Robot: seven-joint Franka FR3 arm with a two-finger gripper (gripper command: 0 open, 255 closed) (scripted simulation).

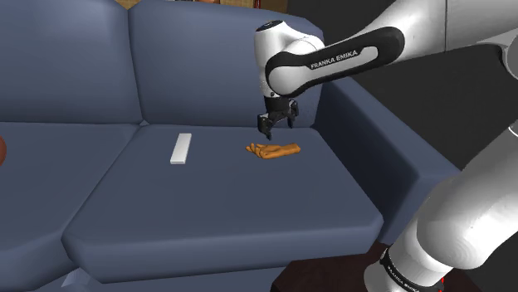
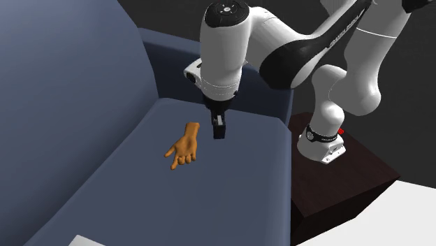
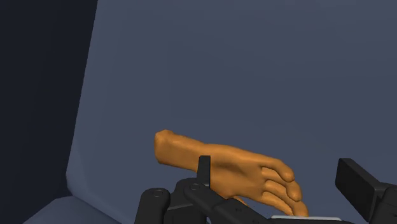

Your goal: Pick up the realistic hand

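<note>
The realistic hand (image 1: 272, 150) is an orange-tan model w/ skin-like shading: a short stump of wrist, moulded knuckles & slightly curled digits. It lies flat, back up, on the blue-grey sofa's (image 1: 75, 75) seat cushion (image 1: 224, 207), toward the backrest & nearer the armrest (image 1: 390, 141) at the shoulder view's right. In that view the wrist end points right & the digits left. In the second exterior view the digits point down-left.

Same cushion also carries a white flat bar (image 1: 181, 149), well apart from the model, off to the shoulder view's left. A round reddish-brown thing (image 1: 2, 149) peeks in at that view's left edge, on the next cushion over; can't tell what it is.

The arm (image 1: 349, 58) comes up from the dark brown stand (image 2: 335, 182) beside the sofa & reaches over the armrest. The forearm is approx. level & the wrist is bent so the gripper (image 1: 276, 124) points straight down at the seat. It hangs just above the model, apart from it. In the second exterior view its tip sits close beside the wrist stump.

In the wrist view the black fingers (image 3: 203, 167) stand wide apart, w/ the model on the cushion beyond & partly between them. Neither finger touches it, so the claw is spread & has hold of nothing.
</note>
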